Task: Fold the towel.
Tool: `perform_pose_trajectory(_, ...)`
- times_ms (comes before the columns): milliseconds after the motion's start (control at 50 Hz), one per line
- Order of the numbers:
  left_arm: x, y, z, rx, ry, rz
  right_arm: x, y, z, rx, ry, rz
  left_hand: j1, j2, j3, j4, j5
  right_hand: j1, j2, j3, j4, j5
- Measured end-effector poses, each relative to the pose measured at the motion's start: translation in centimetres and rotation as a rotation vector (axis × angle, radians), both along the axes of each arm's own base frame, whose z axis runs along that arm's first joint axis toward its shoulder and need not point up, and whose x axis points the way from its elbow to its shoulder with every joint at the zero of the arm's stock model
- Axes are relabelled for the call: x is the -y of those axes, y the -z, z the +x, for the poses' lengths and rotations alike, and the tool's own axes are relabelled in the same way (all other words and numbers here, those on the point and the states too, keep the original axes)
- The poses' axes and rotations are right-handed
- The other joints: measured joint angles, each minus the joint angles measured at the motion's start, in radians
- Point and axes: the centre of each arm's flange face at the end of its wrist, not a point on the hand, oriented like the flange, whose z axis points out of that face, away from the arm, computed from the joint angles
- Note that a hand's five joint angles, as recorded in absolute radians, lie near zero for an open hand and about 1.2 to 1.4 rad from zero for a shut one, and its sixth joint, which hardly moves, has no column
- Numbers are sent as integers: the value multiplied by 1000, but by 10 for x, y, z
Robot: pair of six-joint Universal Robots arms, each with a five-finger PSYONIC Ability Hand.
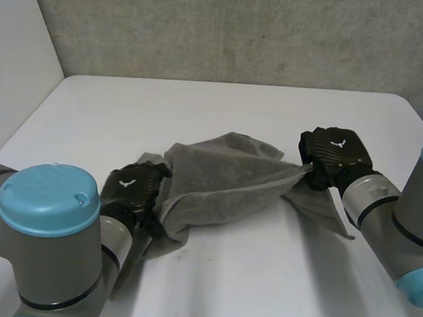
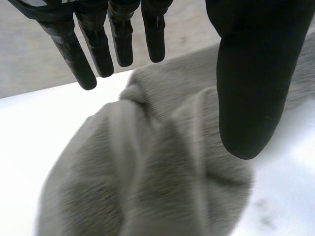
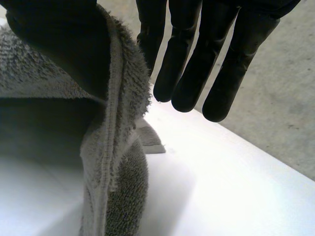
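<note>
A grey towel [image 1: 224,181] lies crumpled in the middle of the white table [image 1: 237,109]. My left hand [image 1: 133,186] is moving above the table at the towel's left end. Its fingers [image 2: 98,44] are straight and spread away from the thumb, with the towel [image 2: 162,187] bunched under the palm and nothing pinched. My right hand [image 1: 335,156] is at the towel's right edge, which is drawn up taut to it. There the hemmed edge of the towel [image 3: 118,123] is pressed against the thumb [image 3: 54,44], with the fingers [image 3: 221,59] straight beside it.
Part of the towel trails on the table below my right hand toward the front right. A concrete wall runs behind the table's far edge, and a pale wall stands at the left. Bare tabletop lies beyond and in front of the towel.
</note>
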Motion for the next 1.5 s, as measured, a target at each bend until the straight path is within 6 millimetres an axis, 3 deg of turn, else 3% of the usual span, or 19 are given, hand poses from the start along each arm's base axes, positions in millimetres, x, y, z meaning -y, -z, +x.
perform_pose_trajectory(220, 4, 6, 13, 59, -84, 26, -1, -1, -4, -4, 8, 5, 0, 2, 1, 2, 3, 0, 0, 0, 0, 0)
perform_pose_trajectory(580, -8, 24, 9, 119, -48, 101, -4, 2, -2, -24, -5, 9, 42, 53, 47, 48, 50, 0, 0, 0, 0, 1)
perform_pose_trajectory(640, -8, 30, 8, 134, -45, 111, -5, 1, -2, -47, -12, 15, 167, 163, 161, 158, 160, 0, 0, 0, 0, 1)
perform_pose_trajectory(680, -5, 37, 7, 148, -49, 123, -6, 2, -1, -88, -24, 23, 402, 401, 392, 394, 395, 0, 0, 0, 0, 1)
perform_pose_trajectory(780, 2, 45, 8, 163, -63, 139, -9, 2, -1, -181, -50, 31, 693, 693, 690, 693, 694, 0, 0, 0, 0, 1)
perform_pose_trajectory(840, 4, 46, 9, 165, -70, 140, -10, 2, -2, -218, -59, 32, 712, 739, 737, 733, 729, 0, 0, 0, 0, 1)
perform_pose_trajectory(940, 13, 17, 12, 136, -80, 59, -7, -14, -4, -293, -68, -8, 813, 851, 849, 851, 841, 0, 0, 0, 0, 1)
perform_pose_trajectory(1020, 18, -33, 13, 100, -71, -85, -8, -46, -7, -330, -66, -79, 827, 860, 857, 861, 852, 0, 0, 0, 0, 1)
perform_pose_trajectory(1080, 19, -88, 17, 86, -56, -250, -13, -85, -14, -374, -57, -153, 831, 865, 863, 866, 859, 0, 0, 4, 0, 1)
perform_pose_trajectory(1160, 15, -135, 24, 128, -24, -388, -22, -123, -24, -431, -45, -212, 836, 866, 864, 868, 861, 0, 0, 4, 0, 1)
perform_pose_trajectory(1220, 11, -154, 28, 202, 12, -435, -30, -142, -30, -475, -42, -235, 836, 868, 866, 869, 862, 0, 0, 4, 0, 1)
perform_pose_trajectory(1260, 9, -160, 32, 282, 45, -433, -36, -151, -34, -519, -49, -240, 836, 868, 866, 870, 862, 0, 0, 4, 0, 1)
perform_pose_trajectory(1340, 12, -157, 40, 391, 83, -374, -39, -147, -35, -591, -79, -212, 836, 868, 850, 866, 861, 0, 0, 4, 0, 1)
perform_pose_trajectory(1420, 26, -139, 47, 478, 109, -258, -36, -128, -31, -662, -134, -150, 836, 870, 874, 875, 873, 0, 0, 4, 0, 1)
perform_pose_trajectory(1500, 51, -111, 47, 528, 128, -136, -27, -92, -20, -728, -214, -56, 836, 870, 874, 875, 873, 0, 0, 4, 0, 2)
